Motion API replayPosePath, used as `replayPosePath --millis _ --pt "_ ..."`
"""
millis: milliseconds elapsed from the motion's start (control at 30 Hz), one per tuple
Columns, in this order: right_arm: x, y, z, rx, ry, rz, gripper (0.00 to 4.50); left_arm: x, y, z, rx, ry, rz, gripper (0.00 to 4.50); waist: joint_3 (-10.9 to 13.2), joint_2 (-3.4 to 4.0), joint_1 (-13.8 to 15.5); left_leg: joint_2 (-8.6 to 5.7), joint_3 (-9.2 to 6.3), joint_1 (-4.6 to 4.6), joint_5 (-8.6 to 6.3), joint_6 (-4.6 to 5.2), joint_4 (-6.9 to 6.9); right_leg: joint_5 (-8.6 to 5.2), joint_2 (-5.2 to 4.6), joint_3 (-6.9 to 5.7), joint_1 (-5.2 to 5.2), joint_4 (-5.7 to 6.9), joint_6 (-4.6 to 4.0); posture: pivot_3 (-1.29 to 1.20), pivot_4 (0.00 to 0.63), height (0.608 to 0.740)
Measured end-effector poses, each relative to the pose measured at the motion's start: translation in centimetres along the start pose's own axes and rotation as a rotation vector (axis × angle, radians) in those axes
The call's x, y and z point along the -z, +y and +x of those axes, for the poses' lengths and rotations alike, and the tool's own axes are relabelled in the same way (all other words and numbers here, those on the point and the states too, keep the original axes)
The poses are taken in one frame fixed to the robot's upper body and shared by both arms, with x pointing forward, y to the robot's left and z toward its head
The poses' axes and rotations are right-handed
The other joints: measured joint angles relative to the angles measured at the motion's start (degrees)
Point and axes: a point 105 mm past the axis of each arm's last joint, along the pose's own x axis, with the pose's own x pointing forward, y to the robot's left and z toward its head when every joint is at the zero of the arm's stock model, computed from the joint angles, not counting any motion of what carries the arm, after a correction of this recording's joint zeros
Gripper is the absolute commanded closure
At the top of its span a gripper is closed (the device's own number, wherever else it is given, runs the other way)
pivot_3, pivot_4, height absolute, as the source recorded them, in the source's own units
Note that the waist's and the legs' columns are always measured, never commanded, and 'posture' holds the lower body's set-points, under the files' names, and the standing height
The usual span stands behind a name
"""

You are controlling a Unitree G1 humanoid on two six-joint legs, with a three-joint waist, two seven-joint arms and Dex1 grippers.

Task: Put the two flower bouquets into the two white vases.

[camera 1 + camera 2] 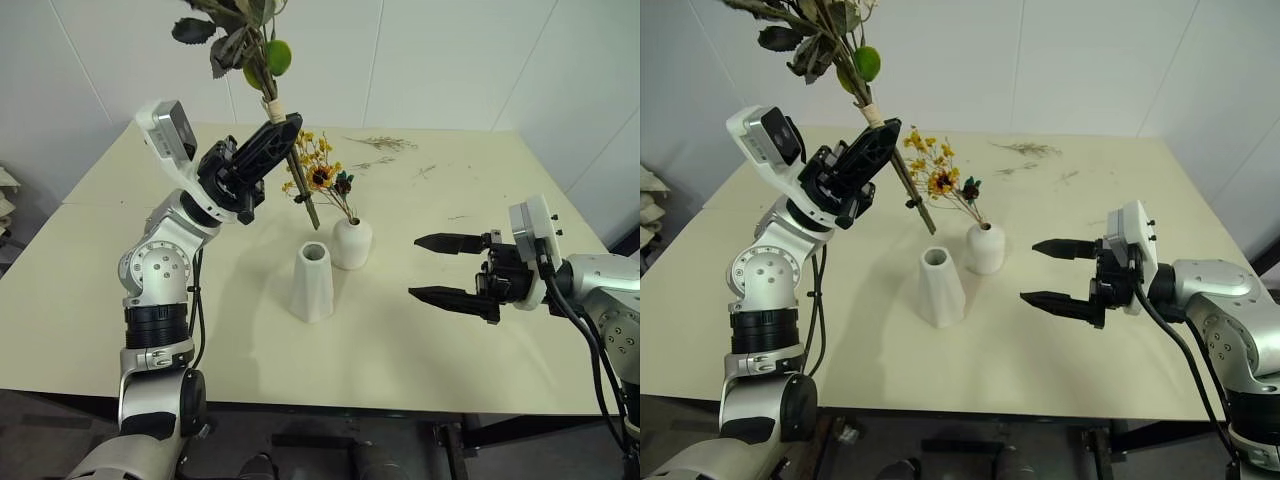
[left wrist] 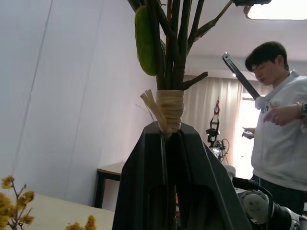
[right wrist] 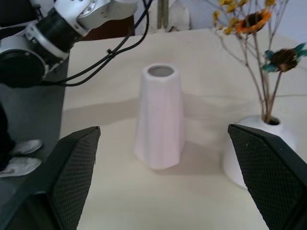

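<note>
My left gripper (image 1: 268, 150) clamped on rose bouquet (image 1: 262, 60) stems, long axis tilted, blooms up, ends down toward tall vase (image 1: 313, 283); right gripper (image 1: 440, 267) wide open, empty.

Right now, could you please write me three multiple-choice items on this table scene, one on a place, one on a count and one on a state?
1. Where does the yellow bouquet stand?
A. In the short round vase
B. In the tall cone vase
C. Flat on the table

2. How many white vases are on the table?
A. One
B. Two
C. Three

3. How do the right gripper's jaws stand?
A. Shut on a stem
B. Shut on nothing
C. Open, holding nothing

Answers:
1. A, its thin stems go down into the small mouth of the rounded vase.
2. B, the cone and the rounded bottle stand side by side.
3. C, the two black fingers stand wide apart beside the vases, while the left gripper is clamped on the leafy bouquet's stems.
</note>
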Motion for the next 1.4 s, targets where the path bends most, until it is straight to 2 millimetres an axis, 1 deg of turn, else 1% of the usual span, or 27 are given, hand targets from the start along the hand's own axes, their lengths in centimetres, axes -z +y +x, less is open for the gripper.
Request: replayPosePath --millis 133,200,333,567,667,767,900,1067,1400 --pt "0.0 -0.2 0.0 0.015 0.004 -0.003 0.00 1.2 0.1 -0.9 -0.021 0.042 -0.021 4.48 0.00 0.00 0.06 0.00 0.00 0.03 0.00 0.00 0.04 -0.08 0.01 0.01 0.06 -0.10 -0.15 0.00 0.150 0.740" --pt "0.0 -0.2 0.0 0.023 0.002 -0.003 0.00 1.3 0.3 -1.2 -0.031 0.055 -0.019 4.48 0.00 0.00 0.09 0.00 0.00 0.00 0.00 0.00 0.04 -0.07 0.00 0.02 0.08 -0.18 -0.14 0.00 0.150 0.740" --pt "0.0 -0.3 0.2 0.033 -0.009 -0.002 0.00 1.7 0.3 -1.4 -0.036 0.084 -0.011 4.48 0.00 0.00 0.19 0.00 0.00 -0.01 -0.03 0.02 0.02 -0.05 0.00 0.02 0.09 -0.23 -0.10 0.00 0.150 0.740" --pt "0.2 -0.3 0.6 0.039 -0.005 -0.004 0.00 3.3 0.9 -1.8 -0.062 0.102 -0.042 4.48 0.00 0.00 0.15 0.00 0.00 -0.02 -0.06 0.05 0.02 -0.06 0.00 0.02 0.09 -0.27 -0.11 0.00 0.150 0.740" --pt "0.2 -0.3 0.6 0.041 -0.005 -0.003 0.00 3.6 0.9 -1.8 -0.056 0.111 -0.041 4.48 0.00 0.00 0.17 0.00 0.00 -0.02 -0.07 0.05 0.01 -0.06 0.00 0.02 0.09 -0.28 -0.10 0.00 0.150 0.740" --pt "0.2 -0.4 0.6 0.050 -0.005 -0.003 0.00 4.3 1.4 -2.2 -0.082 0.122 -0.063 4.48 0.00 0.00 0.15 0.00 0.00 -0.03 -0.08 0.06 0.01 -0.06 0.00 0.02 0.09 -0.28 -0.10 0.00 0.150 0.740" --pt "0.2 -0.5 0.6 0.056 -0.004 -0.003 0.00 4.9 1.3 -2.2 -0.070 0.152 -0.066 4.48 0.00 0.00 0.19 0.00 0.00 -0.03 -0.08 0.06 0.00 -0.06 0.00 0.02 0.09 -0.30 -0.10 0.00 0.150 0.740" --pt "0.3 -0.4 0.7 0.056 -0.003 -0.002 0.00 6.3 0.9 -2.9 -0.058 0.212 -0.080 4.48 0.00 0.00 0.16 0.00 0.00 -0.04 -0.09 0.06 0.00 -0.06 0.00 0.02 0.09 -0.30 -0.11 0.00 0.150 0.740" --pt "0.1 -0.4 0.7 0.055 -0.009 -0.013 0.00 6.5 0.4 -2.8 -0.008 0.267 -0.039 4.48 0.00 0.00 0.15 0.00 0.01 -0.01 -0.10 0.07 0.00 -0.12 0.00 0.02 0.12 -0.34 -0.21 0.00 0.150 0.740"
